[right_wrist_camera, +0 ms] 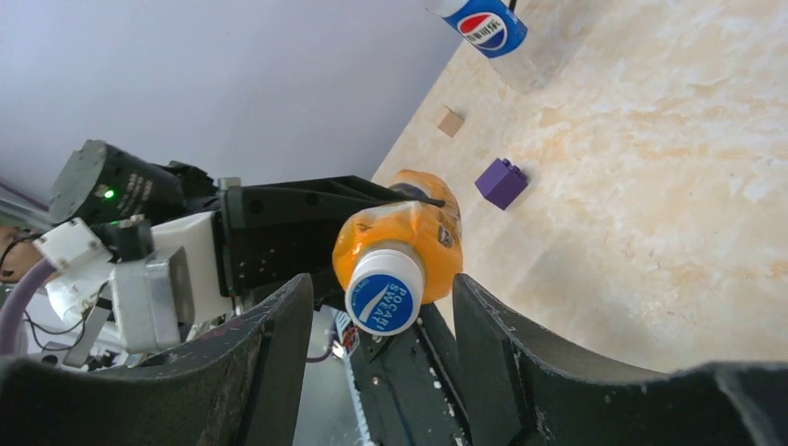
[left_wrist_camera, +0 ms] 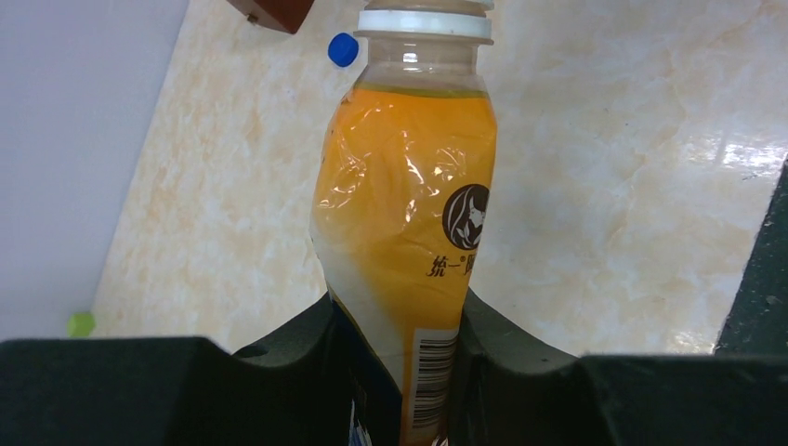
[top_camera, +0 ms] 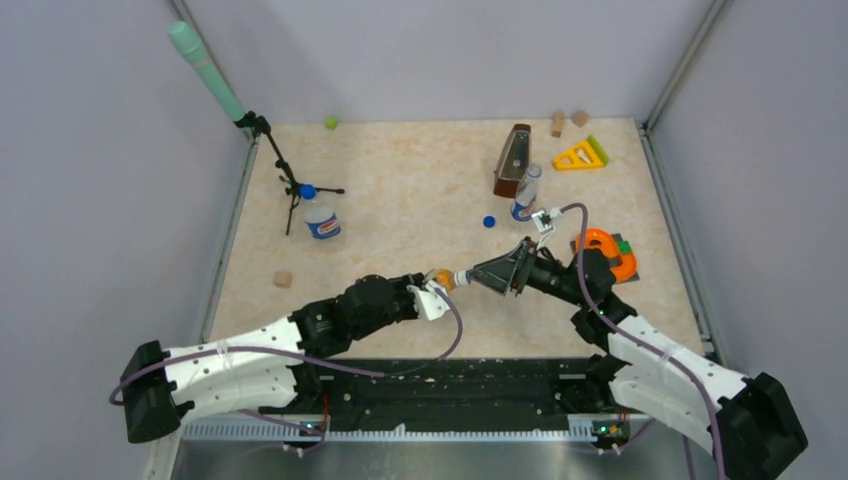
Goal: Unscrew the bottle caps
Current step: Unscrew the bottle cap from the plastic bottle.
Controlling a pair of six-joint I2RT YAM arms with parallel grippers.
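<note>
The marbled bench [top_camera: 420,170] carries a tripod [top_camera: 290,185], two bottles [top_camera: 321,218] [top_camera: 524,195], a blue cap [top_camera: 489,222], a wood block [top_camera: 283,279], a yellow triangle [top_camera: 580,155] and a green ball [top_camera: 331,122].

You are working in a robotics lab test cell, not a home or a shop. Plain grey panels [top_camera: 440,50] wall in a marble-patterned worktop [top_camera: 420,180], joined at the corners by bare metal posts [top_camera: 685,65]. A tripod [top_camera: 285,175] stands on the worktop and carries a pale green tube [top_camera: 205,70] tilted upward. Nearer to you than the tripod, the black-and-white left arm [top_camera: 240,365] and right arm [top_camera: 660,365] are bolted to a black rail [top_camera: 440,385], with purple cables [top_camera: 300,360] looping off them. Well right of the tripod lie a yellow triangle toy [top_camera: 580,155] and small wooden blocks [top_camera: 568,121]. Just beside the tripod stands a labelled plastic bottle [top_camera: 321,218]. These are loose test props
</note>
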